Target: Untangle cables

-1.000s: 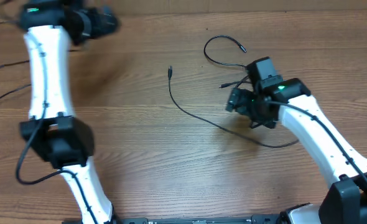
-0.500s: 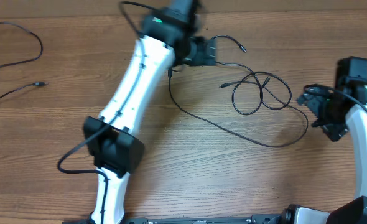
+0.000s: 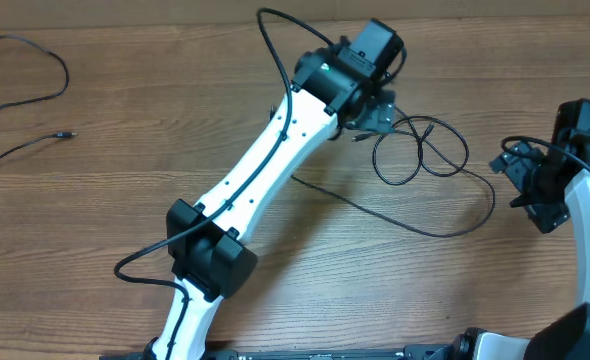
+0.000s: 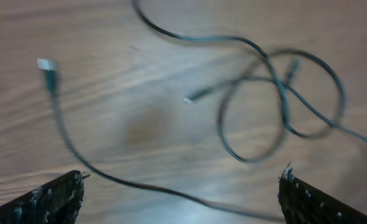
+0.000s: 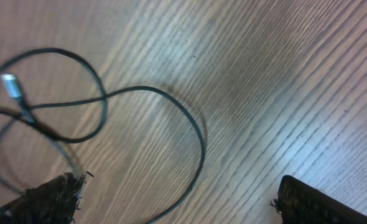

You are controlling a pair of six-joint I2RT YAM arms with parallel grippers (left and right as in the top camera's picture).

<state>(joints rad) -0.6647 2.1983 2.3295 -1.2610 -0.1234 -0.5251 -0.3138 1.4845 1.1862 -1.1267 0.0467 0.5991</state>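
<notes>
Thin black cables point(image 3: 421, 152) lie looped over each other at the upper middle of the table, with one long strand point(image 3: 445, 232) curving out toward the right. My left gripper point(image 3: 378, 112) hovers open just left of the loops. In the left wrist view the loops point(image 4: 284, 106) lie ahead, a silver-tipped plug point(image 4: 45, 64) is at the left, and a strand crosses between the open fingertips point(image 4: 62, 194). My right gripper point(image 3: 517, 176) is open, right of the tangle, holding nothing. Its wrist view shows a cable curve point(image 5: 196, 134) and a plug point(image 5: 9, 83).
A separate black cable point(image 3: 23, 92) lies alone at the far left of the wooden table point(image 3: 95, 200). My left arm point(image 3: 265, 175) stretches diagonally across the middle. The thicker arm cable point(image 3: 140, 270) loops beside its base.
My left arm has swung from the far left across to the tangle. My right gripper has drawn back from the cables to the right edge, leaving the loops spread on the table.
</notes>
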